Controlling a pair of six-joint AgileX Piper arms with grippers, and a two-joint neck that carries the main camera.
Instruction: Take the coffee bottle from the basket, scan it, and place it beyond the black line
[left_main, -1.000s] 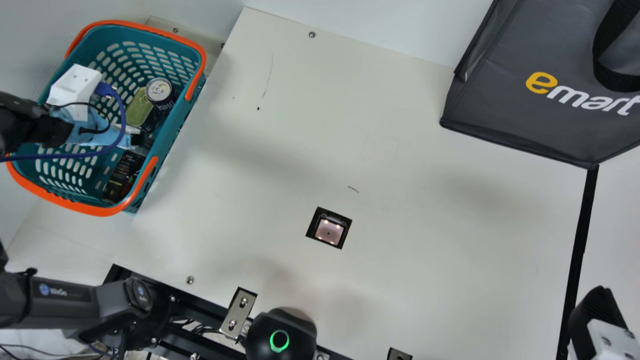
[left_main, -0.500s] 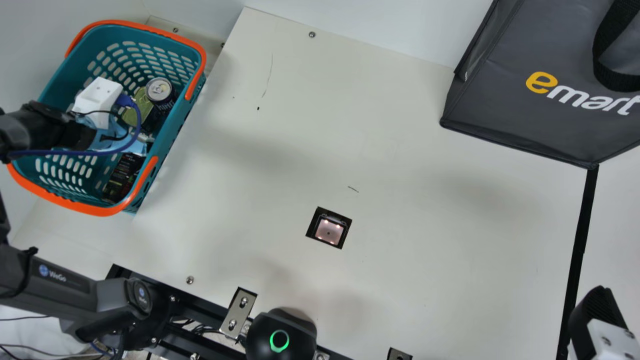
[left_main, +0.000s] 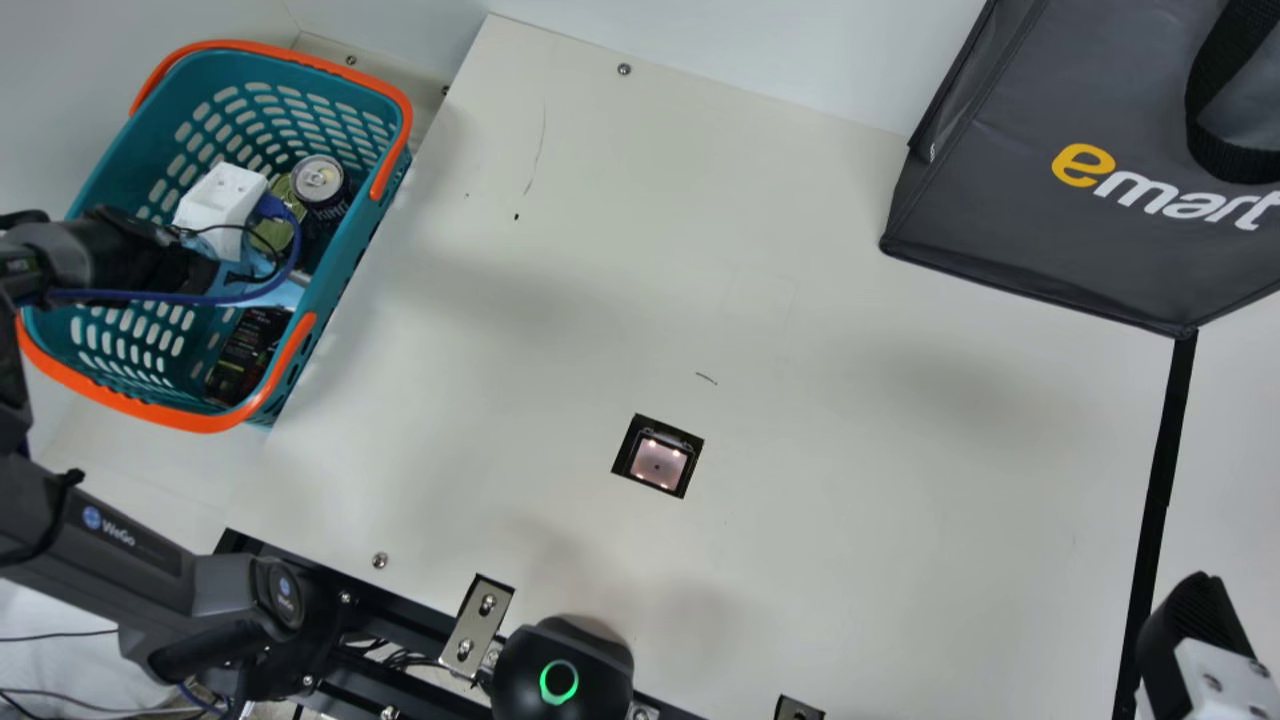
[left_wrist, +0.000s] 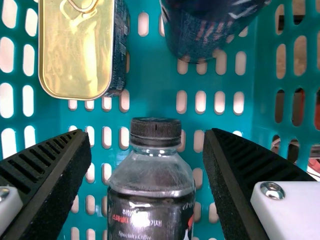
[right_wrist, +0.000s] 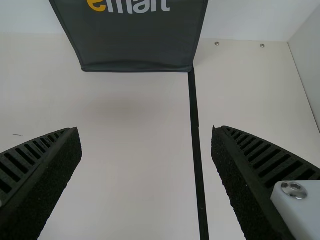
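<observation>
With my left gripper (left_wrist: 147, 137) spread wide, I expect the coffee bottle (left_wrist: 150, 172) is slippery, best held around its label (left_wrist: 147, 215).

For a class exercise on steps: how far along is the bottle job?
Nothing looks finished: the bottle is in the basket. The grasp seems to be in hand, the left gripper open with a finger to each side of the bottle. Left: lift it, scan it at the lit window, and set it down beyond the black line.
</observation>
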